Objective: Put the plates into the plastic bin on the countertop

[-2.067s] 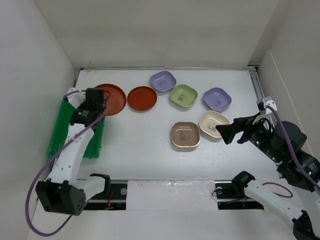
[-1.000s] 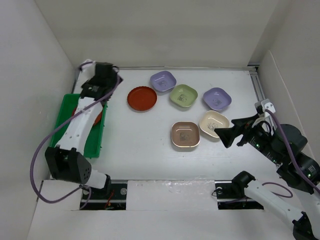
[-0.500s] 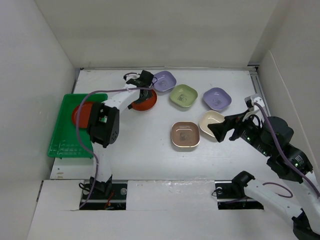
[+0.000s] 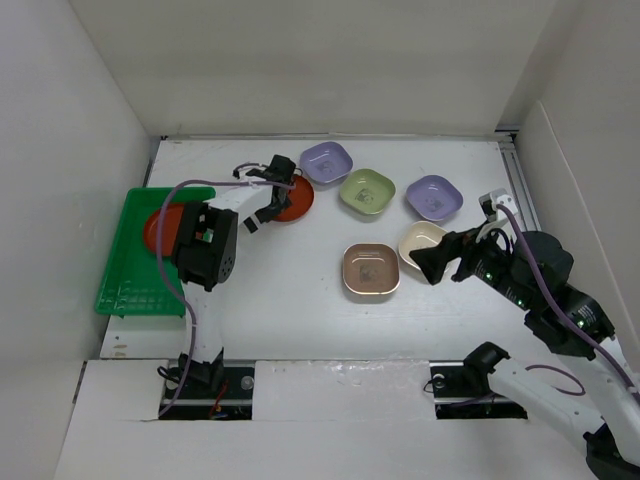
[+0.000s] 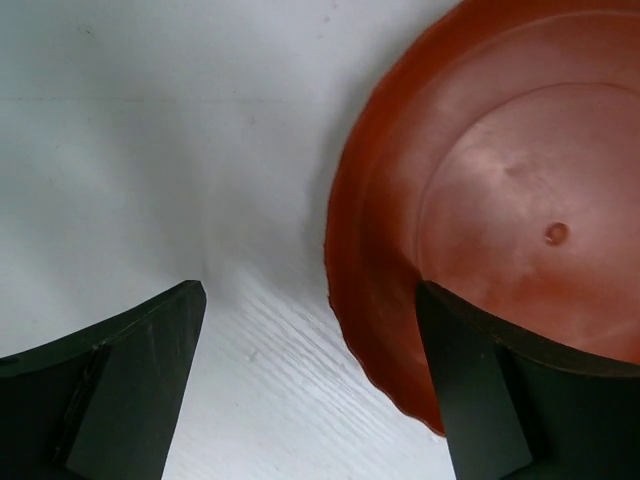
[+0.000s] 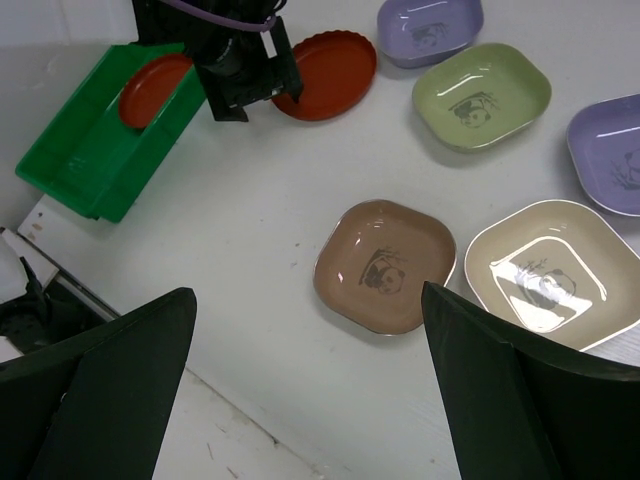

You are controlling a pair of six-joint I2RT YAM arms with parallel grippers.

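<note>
One red-brown plate (image 4: pixel 160 228) lies in the green plastic bin (image 4: pixel 125 290) at the left of the countertop (image 4: pixel 290 300). A second red-brown plate (image 4: pixel 292 195) (image 5: pixel 510 190) rests on the countertop. My left gripper (image 4: pixel 262 210) (image 5: pixel 310 385) is open astride its left rim, one finger over the plate and the other over bare surface. My right gripper (image 4: pixel 428 268) (image 6: pixel 310 390) hangs open and empty above the near edge of the cream dish (image 4: pixel 427 238) (image 6: pixel 550 275), beside the brownish-pink dish (image 4: pixel 371 270) (image 6: pixel 385 265).
An olive-green dish (image 4: pixel 366 192) (image 6: pixel 482 95) and two lilac dishes (image 4: pixel 326 162) (image 4: pixel 434 197) sit at the back of the countertop. White walls close in the left, back and right sides. The left arm's cable loops over the bin's right side.
My left arm has swung from the back-left corner by the bin across to the second red plate and lowered onto its rim. The right gripper has drifted left over the cream dish.
</note>
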